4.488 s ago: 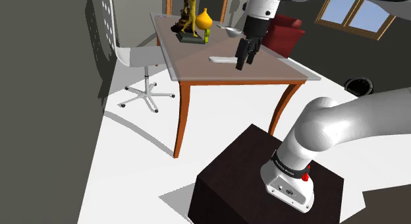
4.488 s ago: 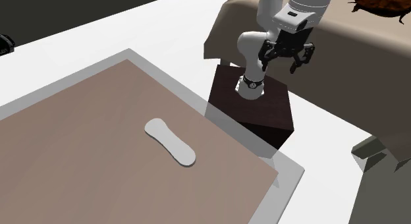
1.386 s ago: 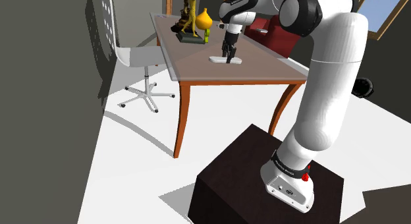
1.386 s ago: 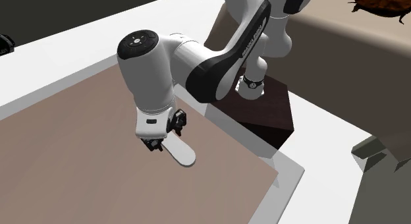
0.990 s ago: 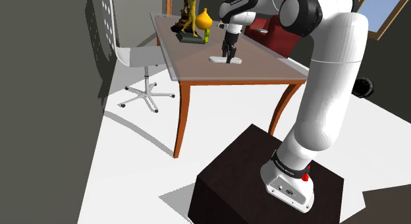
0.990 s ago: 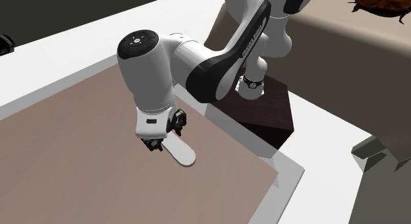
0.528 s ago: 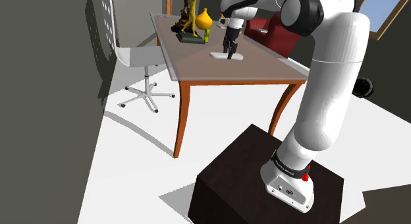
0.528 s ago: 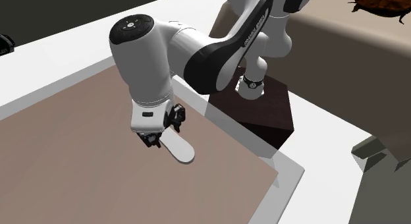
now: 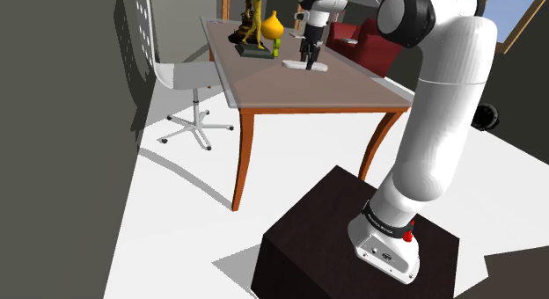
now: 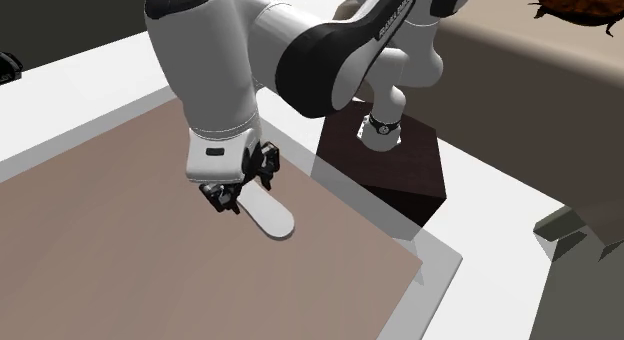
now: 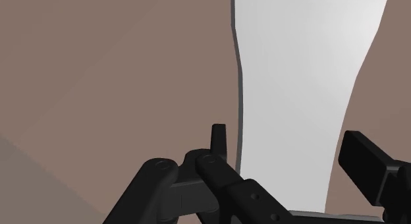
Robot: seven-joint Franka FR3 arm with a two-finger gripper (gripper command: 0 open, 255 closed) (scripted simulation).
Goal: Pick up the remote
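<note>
Black gripper point(image 11: 290, 150) pinching a flat, white oblong remote point(image 11: 303, 71) near its middle.
In a room with a white floor point(image 9: 176, 209) and white swivel chair point(image 9: 180, 76), the brown, pale-rimmed worktop point(image 9: 299, 97) has the remote inside its edge facing the dark stand point(image 9: 334, 227). Held so off-centre, the long free end may, I judge, droop and slip out.

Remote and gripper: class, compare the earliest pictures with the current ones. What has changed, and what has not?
The gripper came down to the white remote. Its fingers, open before, shut on the remote, and it now appears to be lifting it a little off the brown table. The yellow ornament, the chair and the stand stayed where they were.
</note>
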